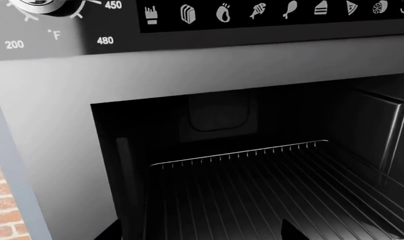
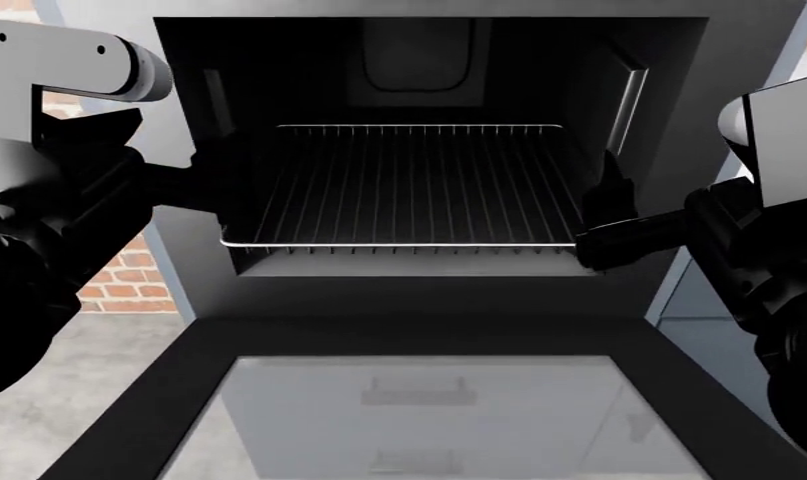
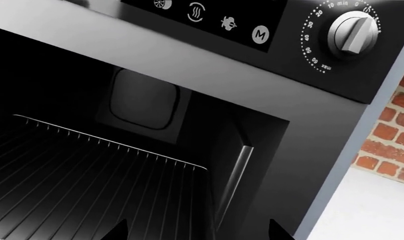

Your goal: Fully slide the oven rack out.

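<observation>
The oven (image 2: 417,60) stands open, its black glass-windowed door (image 2: 417,335) folded down flat towards me. The oven rack (image 2: 403,185), a silver wire grid, lies level in the black cavity with its front bar near the opening. It also shows in the left wrist view (image 1: 255,185) and the right wrist view (image 3: 88,170). My left gripper (image 2: 230,195) is at the rack's front left corner, open, with the rack wires between its fingertips (image 1: 202,235). My right gripper (image 2: 603,205) is at the front right corner, open (image 3: 198,234), spanning the rack's right edge and the oven wall.
A control panel runs above the cavity, with a temperature knob (image 1: 48,5), food icons (image 1: 289,10) and a timer knob (image 3: 352,32). A metal side guide (image 2: 627,95) stands on the right inner wall. A brick wall (image 2: 123,280) flanks the blue-grey casing (image 2: 170,260).
</observation>
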Available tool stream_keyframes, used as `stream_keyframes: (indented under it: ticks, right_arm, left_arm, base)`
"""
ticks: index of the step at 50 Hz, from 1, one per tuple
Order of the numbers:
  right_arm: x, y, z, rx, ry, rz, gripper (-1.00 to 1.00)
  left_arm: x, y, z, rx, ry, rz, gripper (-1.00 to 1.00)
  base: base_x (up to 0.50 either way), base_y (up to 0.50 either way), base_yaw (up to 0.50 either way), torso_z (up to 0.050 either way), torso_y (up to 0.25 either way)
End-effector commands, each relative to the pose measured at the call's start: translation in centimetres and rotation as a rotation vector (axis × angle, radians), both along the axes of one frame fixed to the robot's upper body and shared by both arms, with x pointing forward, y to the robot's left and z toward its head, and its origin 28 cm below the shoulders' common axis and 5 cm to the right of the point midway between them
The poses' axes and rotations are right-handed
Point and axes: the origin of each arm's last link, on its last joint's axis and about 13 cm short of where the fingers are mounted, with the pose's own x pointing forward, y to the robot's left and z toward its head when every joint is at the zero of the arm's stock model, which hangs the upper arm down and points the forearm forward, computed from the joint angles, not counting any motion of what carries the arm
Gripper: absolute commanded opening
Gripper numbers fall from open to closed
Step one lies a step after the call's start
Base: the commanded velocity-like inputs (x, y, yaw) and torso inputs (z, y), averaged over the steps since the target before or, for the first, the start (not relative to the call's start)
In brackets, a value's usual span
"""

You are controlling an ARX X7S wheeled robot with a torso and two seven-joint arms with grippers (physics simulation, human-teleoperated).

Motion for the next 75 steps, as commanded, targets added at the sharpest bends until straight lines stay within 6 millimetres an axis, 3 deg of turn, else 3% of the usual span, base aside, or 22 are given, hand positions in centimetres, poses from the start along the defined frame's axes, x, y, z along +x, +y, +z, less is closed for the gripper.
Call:
stream_keyframes:
  ticks: [1,30,41,49,75]
  right_arm:
    - [0.0,0.0,-0.1,0.001,0.002,0.001,1.00]
    - [0.5,-0.1,-0.6,0.039,0.036,-0.011,1.00]
    - [0.3,-0.1,0.5,0.058,0.024,-0.001,1.00]
    - [0.6,0.0,0.2,0.057,0.035,-0.002,1.00]
    - [0.8,0.1,-0.1,0.053,0.044,0.004,1.00]
  left_arm:
    - [0.1,0.0,-0.3,-0.003,0.006,0.001,1.00]
    - [0.5,-0.2,-0.7,0.006,0.030,-0.003,1.00]
    - [0.5,-0.2,-0.2,0.009,0.022,-0.006,1.00]
    - [0.6,-0.2,-0.3,0.011,0.021,-0.005,1.00]
    - [0.6,-0.3,-0.3,0.015,0.019,-0.008,1.00]
  base:
    - [0.18,0.00,0.00,0.000,0.000]
    - [0.13,0.00,0.00,0.000,0.000]
    - [0.00,0.00,0.00,0.000,0.000]
    - [0.00,0.00,0.00,0.000,0.000]
    - [0.00,0.00,0.00,0.000,-0.236]
